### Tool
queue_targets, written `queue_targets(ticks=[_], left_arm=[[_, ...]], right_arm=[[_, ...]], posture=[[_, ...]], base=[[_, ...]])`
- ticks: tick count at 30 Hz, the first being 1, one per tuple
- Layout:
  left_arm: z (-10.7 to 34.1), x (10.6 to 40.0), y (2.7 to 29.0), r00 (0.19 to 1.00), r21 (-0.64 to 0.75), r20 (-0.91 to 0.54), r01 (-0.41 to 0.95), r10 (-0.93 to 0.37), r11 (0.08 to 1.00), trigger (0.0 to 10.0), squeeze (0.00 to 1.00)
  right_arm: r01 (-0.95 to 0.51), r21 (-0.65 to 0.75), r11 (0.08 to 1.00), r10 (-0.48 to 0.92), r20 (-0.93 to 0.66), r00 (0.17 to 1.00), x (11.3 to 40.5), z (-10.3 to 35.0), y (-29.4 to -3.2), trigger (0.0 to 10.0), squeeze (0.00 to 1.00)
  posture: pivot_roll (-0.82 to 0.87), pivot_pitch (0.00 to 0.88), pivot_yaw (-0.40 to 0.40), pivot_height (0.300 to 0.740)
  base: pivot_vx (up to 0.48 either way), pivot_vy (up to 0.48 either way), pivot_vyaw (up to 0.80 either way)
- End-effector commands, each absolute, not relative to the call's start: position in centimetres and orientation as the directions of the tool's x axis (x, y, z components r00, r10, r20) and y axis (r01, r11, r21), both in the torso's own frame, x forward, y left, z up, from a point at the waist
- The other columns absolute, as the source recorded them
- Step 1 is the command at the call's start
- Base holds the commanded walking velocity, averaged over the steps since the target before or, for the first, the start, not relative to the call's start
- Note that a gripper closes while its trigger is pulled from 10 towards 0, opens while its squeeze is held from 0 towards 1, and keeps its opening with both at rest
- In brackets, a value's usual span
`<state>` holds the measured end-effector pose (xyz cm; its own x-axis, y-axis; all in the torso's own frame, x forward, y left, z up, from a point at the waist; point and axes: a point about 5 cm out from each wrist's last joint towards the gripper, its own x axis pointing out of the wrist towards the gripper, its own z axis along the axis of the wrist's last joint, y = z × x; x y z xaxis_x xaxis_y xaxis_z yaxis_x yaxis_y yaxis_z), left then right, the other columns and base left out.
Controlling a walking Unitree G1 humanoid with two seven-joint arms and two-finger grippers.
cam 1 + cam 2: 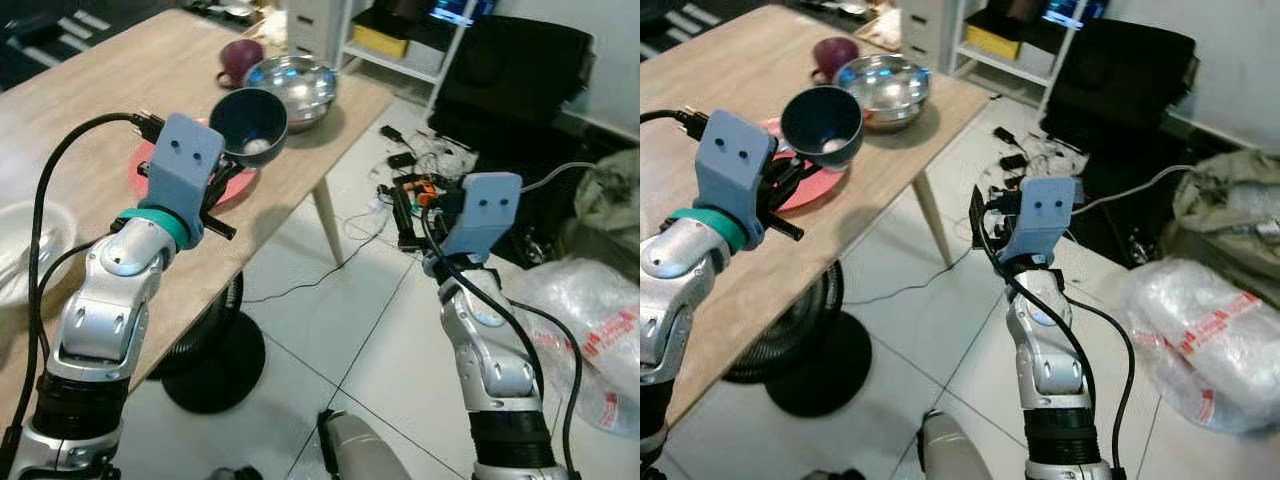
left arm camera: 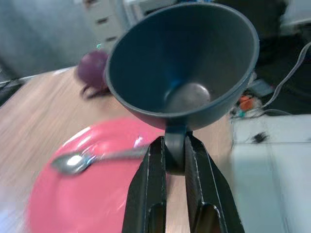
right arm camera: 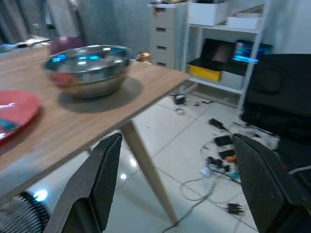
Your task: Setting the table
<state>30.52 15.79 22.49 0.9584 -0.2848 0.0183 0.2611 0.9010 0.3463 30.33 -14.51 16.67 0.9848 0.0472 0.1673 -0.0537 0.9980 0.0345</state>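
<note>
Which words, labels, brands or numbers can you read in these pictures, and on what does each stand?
Red print on the clear plastic bag lying on the white tiled floor: too blurred to read.
The glowing blue screen on the white metal shelf: too small to read.
No other text shows.

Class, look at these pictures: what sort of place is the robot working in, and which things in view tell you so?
Probably a lived-in home room used for eating and storage. A wooden table carries a pink plate and a steel bowl, a shelf unit stands behind, and cables litter the tiled floor.
</note>
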Motion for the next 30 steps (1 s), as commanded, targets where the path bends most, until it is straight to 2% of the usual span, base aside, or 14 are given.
queue_targets(ticks=[1, 30], left_arm=[[22.40, 30.62, 16.09, 0.962, 0.354, 0.020, 0.248, -0.272, 0.902, 10.0, 0.00], [21.89, 30.93, 16.07, 0.962, 0.356, 0.020, 0.247, -0.272, 0.901, 10.0, 0.00]], right_arm=[[-0.050, 0.052, 0.997, 0.042, 0.154, 0.987, 30.33, 16.43, -14.56, 10.0, 0.00], [-0.055, 0.042, 0.998, 0.048, 0.150, 0.988, 30.45, 16.34, -14.56, 10.0, 0.00]], posture=[[-0.12, 0.028, 0.048, 0.740], [-0.12, 0.013, 0.048, 0.740]], base=[[0.000, 0.000, -0.80], [0.000, 0.000, -0.80]])
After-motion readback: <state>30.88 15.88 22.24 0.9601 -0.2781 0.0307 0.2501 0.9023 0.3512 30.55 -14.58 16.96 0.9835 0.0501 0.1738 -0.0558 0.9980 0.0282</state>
